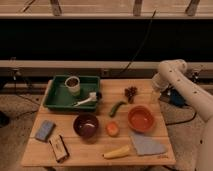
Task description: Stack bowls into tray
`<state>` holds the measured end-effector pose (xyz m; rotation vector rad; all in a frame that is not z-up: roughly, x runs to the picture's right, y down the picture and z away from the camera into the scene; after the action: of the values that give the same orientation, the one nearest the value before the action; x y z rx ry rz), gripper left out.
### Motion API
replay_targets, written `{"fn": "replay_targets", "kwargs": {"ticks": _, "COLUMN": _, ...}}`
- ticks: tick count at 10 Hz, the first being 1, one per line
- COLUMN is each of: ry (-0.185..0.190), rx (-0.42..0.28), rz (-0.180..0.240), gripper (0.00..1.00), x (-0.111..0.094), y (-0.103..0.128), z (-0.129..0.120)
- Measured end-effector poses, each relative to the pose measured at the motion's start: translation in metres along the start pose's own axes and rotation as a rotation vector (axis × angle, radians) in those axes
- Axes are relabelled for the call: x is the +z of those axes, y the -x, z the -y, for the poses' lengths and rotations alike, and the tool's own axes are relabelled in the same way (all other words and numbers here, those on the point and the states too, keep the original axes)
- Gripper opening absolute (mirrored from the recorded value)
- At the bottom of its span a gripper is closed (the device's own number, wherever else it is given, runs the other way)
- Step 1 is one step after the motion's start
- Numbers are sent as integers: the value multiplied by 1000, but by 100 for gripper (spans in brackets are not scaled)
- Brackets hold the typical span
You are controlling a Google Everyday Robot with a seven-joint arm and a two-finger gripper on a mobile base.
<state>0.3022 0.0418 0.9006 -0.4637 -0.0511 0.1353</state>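
The orange bowl (140,118) sits upright on the right part of the wooden table. The dark maroon bowl (86,125) sits upright at the table's middle front. The dark green tray (54,99) stands at the back left and holds a small white cup (73,84) and a white utensil (86,100). My white arm comes in from the right. Its gripper (155,95) hangs at the table's back right edge, above and behind the orange bowl, and holds nothing that I can see.
Between the bowls lie a green vegetable (117,107) and an orange fruit (113,129), and dark grapes lie behind the orange bowl. A banana (116,152) and a grey-blue cloth (146,145) lie at the front right. A blue sponge (45,130) and a packaged bar (59,147) lie at the front left.
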Motion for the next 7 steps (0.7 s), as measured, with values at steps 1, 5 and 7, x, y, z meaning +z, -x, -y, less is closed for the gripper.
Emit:
{"fn": "replay_targets", "kwargs": {"ticks": 1, "ry": 0, "rx": 4, "rz": -7, "gripper": 78, "x": 8, "y": -4, "z": -3}}
{"fn": "replay_targets", "kwargs": {"ticks": 5, "ry": 7, "rx": 27, "rz": -12, "gripper": 78, "x": 25, "y": -12, "z": -12}}
{"fn": "replay_targets", "kwargs": {"ticks": 7, "ry": 27, "rx": 27, "rz": 0, "gripper": 78, "x": 24, "y": -9, "z": -25}}
